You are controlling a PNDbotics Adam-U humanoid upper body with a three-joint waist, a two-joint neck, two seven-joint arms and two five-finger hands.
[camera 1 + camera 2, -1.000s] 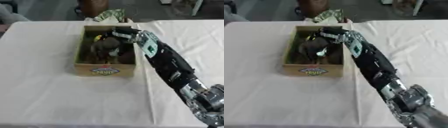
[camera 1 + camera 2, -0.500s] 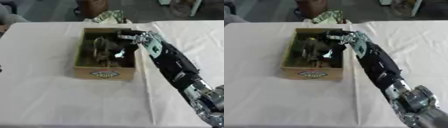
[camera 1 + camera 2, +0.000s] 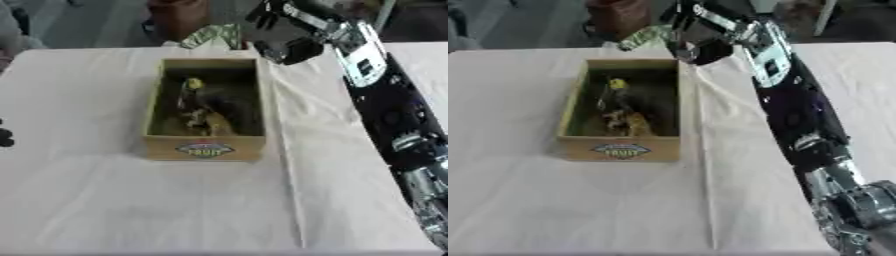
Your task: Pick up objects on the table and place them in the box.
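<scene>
A cardboard box point(image 3: 204, 148) with a fruit label on its front stands in the middle of the white-clothed table. Inside lie a small yellow thing point(image 3: 192, 83), a dark object point(image 3: 232, 106) and some brownish items point(image 3: 203, 125). A crumpled green and white object point(image 3: 215, 36) lies on the table just behind the box. My right hand point(image 3: 289, 31) hangs above the box's far right corner, right of that crumpled object, its fingers relaxed and holding nothing. A dark bit of my left hand point(image 3: 5, 137) shows at the left edge.
The white cloth point(image 3: 105, 200) is bare in front of the box and on both sides of it. My right arm point(image 3: 385, 110) runs down the right side of the table. A brown object point(image 3: 175, 15) stands beyond the far edge.
My right hand has risen out of the box and moved back toward its far right corner. The items stay in the box.
</scene>
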